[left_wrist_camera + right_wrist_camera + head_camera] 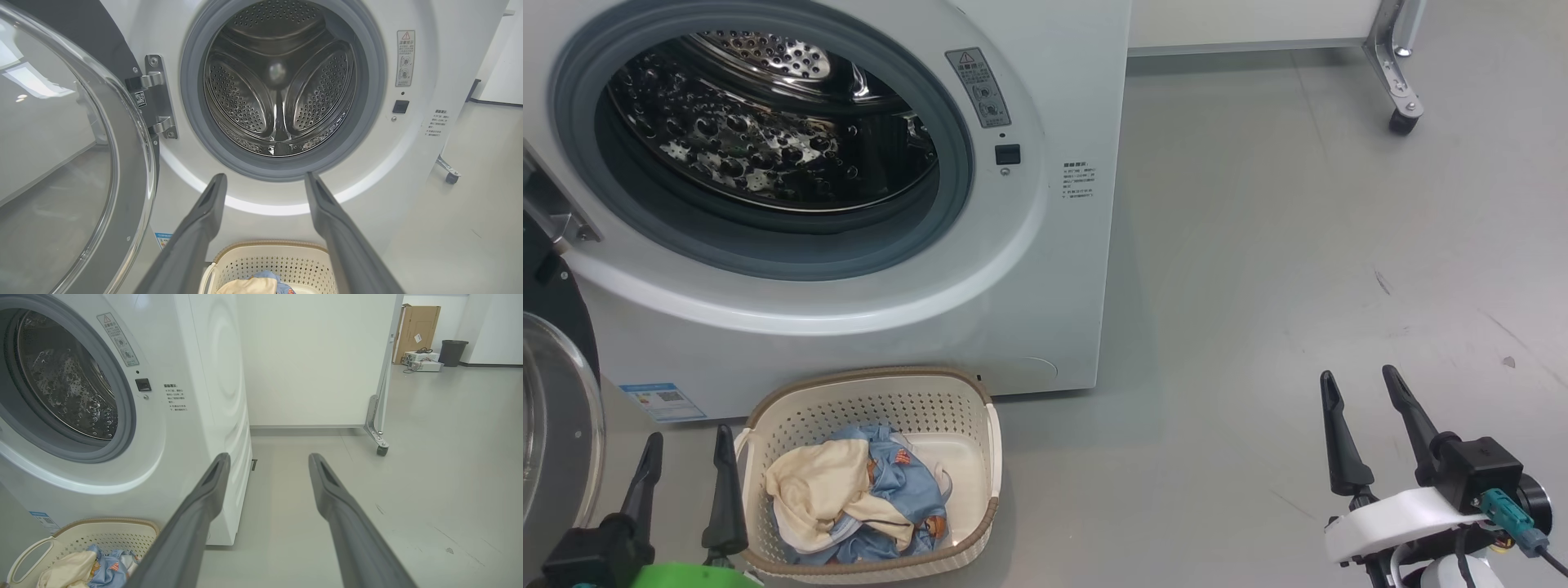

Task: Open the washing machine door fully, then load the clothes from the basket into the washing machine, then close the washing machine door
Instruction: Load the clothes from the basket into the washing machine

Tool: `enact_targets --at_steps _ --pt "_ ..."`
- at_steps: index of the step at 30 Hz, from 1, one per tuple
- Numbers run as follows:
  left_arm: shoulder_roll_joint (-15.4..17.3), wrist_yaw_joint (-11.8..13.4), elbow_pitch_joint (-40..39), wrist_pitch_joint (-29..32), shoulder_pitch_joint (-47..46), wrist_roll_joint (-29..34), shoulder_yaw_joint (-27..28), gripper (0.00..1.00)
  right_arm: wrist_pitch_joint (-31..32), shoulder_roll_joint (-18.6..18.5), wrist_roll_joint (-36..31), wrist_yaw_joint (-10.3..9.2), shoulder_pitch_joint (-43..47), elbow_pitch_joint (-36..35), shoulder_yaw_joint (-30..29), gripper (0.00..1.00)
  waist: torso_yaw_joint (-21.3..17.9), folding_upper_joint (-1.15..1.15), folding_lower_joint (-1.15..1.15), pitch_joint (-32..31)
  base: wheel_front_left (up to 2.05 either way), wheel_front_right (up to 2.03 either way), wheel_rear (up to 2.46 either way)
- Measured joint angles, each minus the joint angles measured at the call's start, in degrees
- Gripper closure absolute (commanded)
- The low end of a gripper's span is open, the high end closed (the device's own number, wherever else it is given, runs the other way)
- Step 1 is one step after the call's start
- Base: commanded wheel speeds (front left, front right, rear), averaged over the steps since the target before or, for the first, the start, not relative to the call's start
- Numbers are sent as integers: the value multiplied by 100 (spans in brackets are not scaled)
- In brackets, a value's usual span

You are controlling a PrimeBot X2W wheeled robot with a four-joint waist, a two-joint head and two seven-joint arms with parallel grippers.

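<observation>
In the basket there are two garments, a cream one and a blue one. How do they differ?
Colour: the cream garment is plain, while the blue garment carries small orange-brown prints. Position: the cream garment lies on top, toward the left side of the basket; the blue garment lies partly under it and spreads to the right. Both are crumpled inside the basket.

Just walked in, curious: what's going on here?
A two-armed robot is doing laundry. The white front-loading washing machine stands with its round black-rimmed glass door open, steel drum empty. Cream and blue clothes lie in the small cream plastic basket before it. The left gripper and right gripper are open, holding nothing.
</observation>
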Motion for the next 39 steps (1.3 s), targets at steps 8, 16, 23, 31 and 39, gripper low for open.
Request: enact_targets --at_steps 8,16,23,31,39 --pt "0 0 -2 0 -4 0 -53 0 0 0 1 0 -1 19 0 0 -2 0 0 25 0 0 0" --pt "0 0 -8 0 -4 -25 -303 0 0 1 1 0 -3 24 18 0 -23 0 0 92 0 0 0" --pt "0 0 -29 0 -5 -60 -318 0 0 1 24 0 -6 24 35 0 -64 0 0 267 0 0 0" --pt "1 0 -38 0 -44 -168 -355 0 0 1 112 -1 -57 -1 129 0 -125 0 0 634 0 0 0" --pt "0 0 -11 0 -389 -172 -515 0 0 0 121 -7 -263 -48 190 0 -199 0 0 1146 0 0 0"
